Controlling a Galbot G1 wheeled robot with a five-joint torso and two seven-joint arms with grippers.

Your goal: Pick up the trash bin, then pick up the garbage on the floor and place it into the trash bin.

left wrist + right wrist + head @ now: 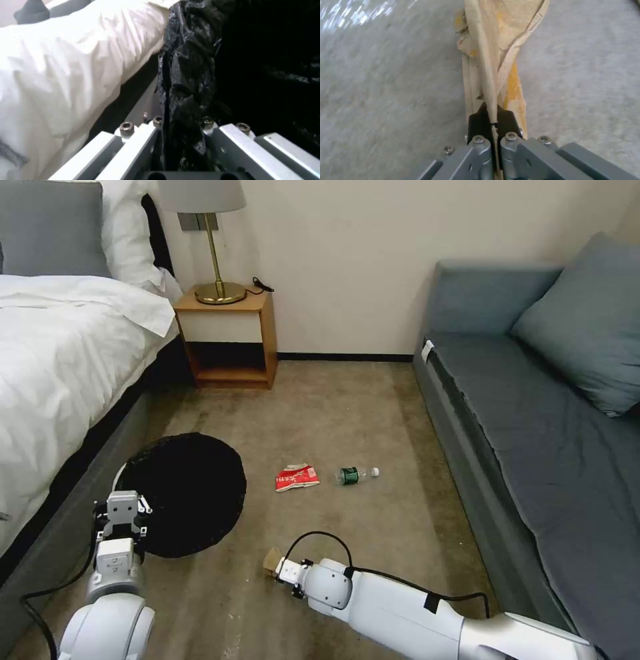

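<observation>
A Galbot robot works a hotel-room carpet, both arms occupied. Nearest the camera, the right gripper (pixel 279 570) hangs low over the floor, its black pads pressed together on a creased brown paper bag (pixel 495 62). The right wrist view shows what the head view cannot: the pads (pixel 506 120) nip a single fold of the paper, so the rest of the bag hangs free beyond them and could slip if the hold is thin. From the head camera only a tan corner of the bag peeks past the wrist.

To the robot's left, the left gripper (pixel 123 513) pinches the near rim of the trash bin (pixel 183 493), held beside the bed (pixel 60 353) with its black-lined mouth open toward the camera, apparently so the other arm can drop litter in. The left wrist view confirms the grip, with wrinkled black liner (pixel 186 75) caught between the closed-in fingers and white bedding alongside.

Farther out on the carpet lie the remaining pieces: a red-and-white wrapper (pixel 297 477) and, just beside it, a clear bottle (pixel 355 474) with a green label. Beyond them stands a wooden nightstand (pixel 230 337) carrying a brass lamp (pixel 210 240), with a grey sofa (pixel 533 400) along the right wall.
</observation>
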